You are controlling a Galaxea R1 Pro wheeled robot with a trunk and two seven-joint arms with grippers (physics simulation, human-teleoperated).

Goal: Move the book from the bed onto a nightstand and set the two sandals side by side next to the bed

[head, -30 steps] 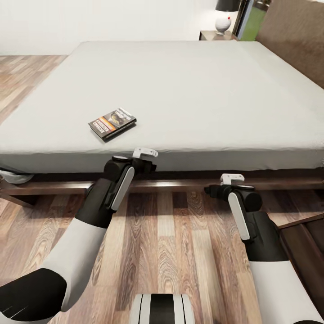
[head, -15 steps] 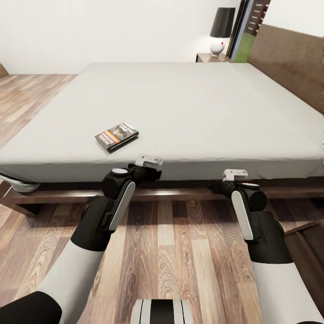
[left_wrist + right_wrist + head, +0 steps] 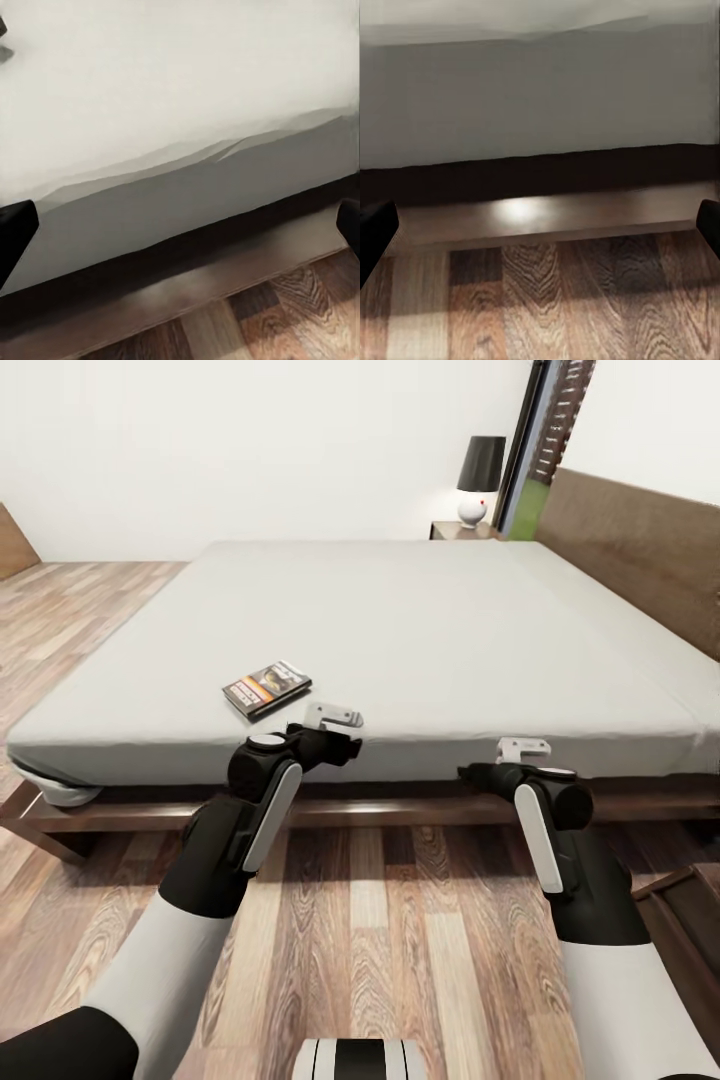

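Observation:
The book (image 3: 266,688), dark with an orange band, lies flat near the front edge of the bed's pale-grey mattress (image 3: 420,630). My left gripper (image 3: 326,740) hangs just below that edge, a little right of the book, and faces the mattress side (image 3: 187,202). Its black fingertips (image 3: 15,232) stand far apart, so it is open and empty. My right gripper (image 3: 488,772) is held low in front of the dark bed frame (image 3: 547,217), open too, with nothing between its fingertips (image 3: 375,232). A nightstand (image 3: 458,530) stands beyond the bed's far side. The two sandals are out of view.
A black-shaded lamp (image 3: 478,478) stands on the far nightstand. The wooden headboard (image 3: 640,550) runs along the right. A dark wooden furniture corner (image 3: 690,920) juts in at the lower right. Wood-plank floor (image 3: 380,940) lies between me and the bed.
The head camera has tilted up, so the bed and book sit lower in the picture and more wall and headboard show. Both arms keep about the same pose.

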